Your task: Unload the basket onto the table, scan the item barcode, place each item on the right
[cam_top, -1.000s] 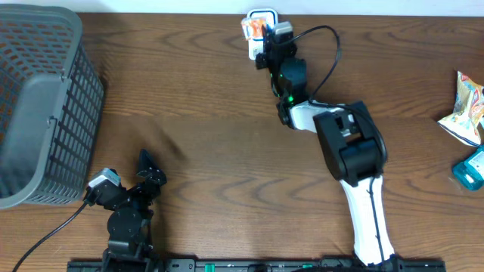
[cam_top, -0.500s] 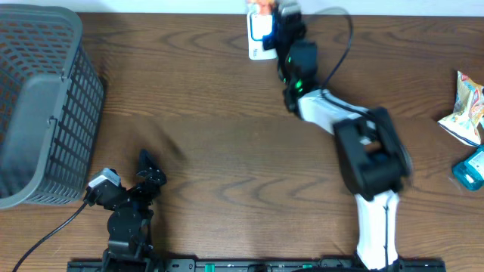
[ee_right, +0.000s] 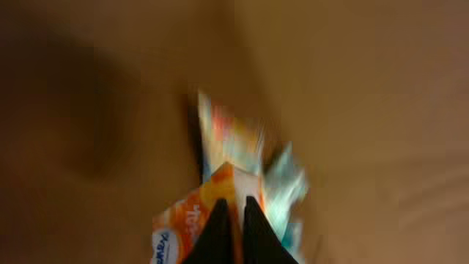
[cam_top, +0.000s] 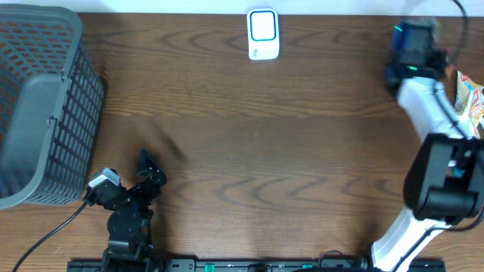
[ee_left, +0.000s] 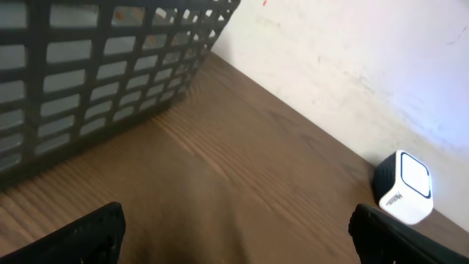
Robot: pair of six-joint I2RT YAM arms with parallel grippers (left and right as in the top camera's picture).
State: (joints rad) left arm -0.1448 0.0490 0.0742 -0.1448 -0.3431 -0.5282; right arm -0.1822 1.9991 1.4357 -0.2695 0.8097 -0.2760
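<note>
Because the right jaws are squeezed together on only a thin edge of the orange packet (ee_right: pixel 187 216), it could slip out — the wrist picture is all smeared, so the arm looks to be swinging fast. Below it lie other packets (cam_top: pixel 470 97) at the far right end of the bench (cam_top: pixel 249 151), and a dropped one could get mixed up with them. The scanner (cam_top: pixel 263 34) sits well away, at the back middle, so no barcode can be read from here — and I cannot tell which side the barcode is on. The left jaws are wide apart and hold nothing, near the basket (cam_top: pixel 45 91), too far off to help catch.
</note>
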